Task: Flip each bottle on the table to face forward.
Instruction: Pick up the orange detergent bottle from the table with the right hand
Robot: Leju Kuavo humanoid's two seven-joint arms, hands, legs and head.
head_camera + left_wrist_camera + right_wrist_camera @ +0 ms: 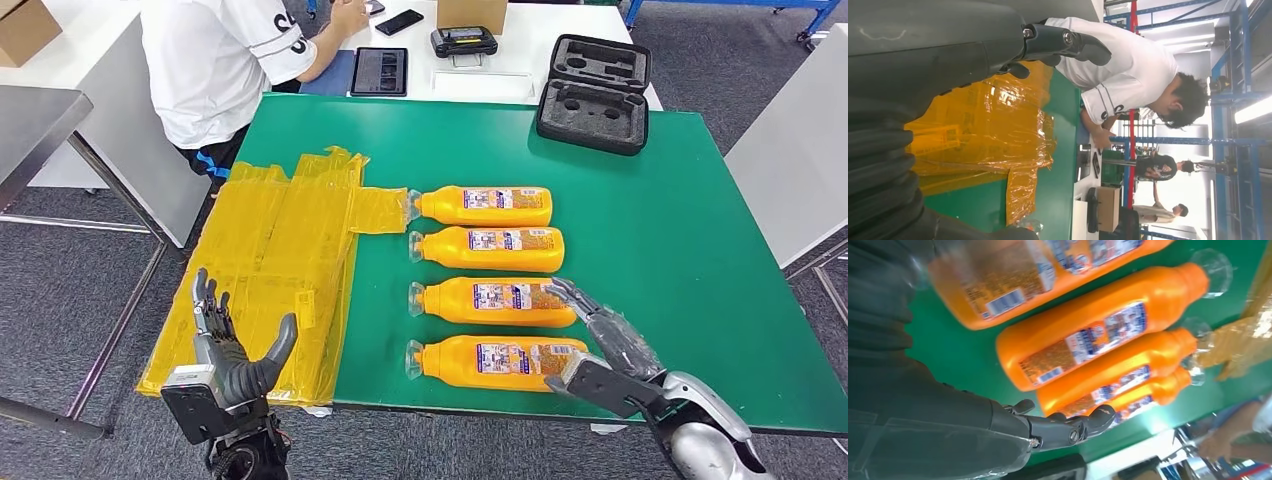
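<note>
Four orange plastic bottles with clear caps lying on their sides in a column at centre frame of the head view, caps toward the left, printed labels up: topmost bottle (483, 205), second bottle (490, 248), third bottle (495, 301), nearest bottle (497, 361). Laid flat and parallel, probably so each can be rolled over in place and the label side checked at a glance.

Right robot hand (600, 322) in the lower right of the frame, fingers stretched out and apart, gripping nothing, reaching past the base ends of the third and nearest bottles; contact cannot be told. Placed there, most likely, to take one of those two by its base end. In the right wrist view, dark fingers (1083, 424) extended beside the row, the third bottle (1098, 335) lying close.

Left robot hand (228, 345) at lower left, raised palm-up with fingers spread, empty, off the counter edge beside the sheets and well apart from the bottles, seemingly parked out of the way.

Green-topped counter (690, 230) under everything; crumpled yellow translucent plastic sheets (285, 260) covering its left part, one strip reaching the topmost cap. Open black foam-lined case (595, 95) at upper right. Beyond, a white table with a tablet (379, 71), and a person in a white shirt (215, 60) seated at upper left. Grey carpeted floor around
</note>
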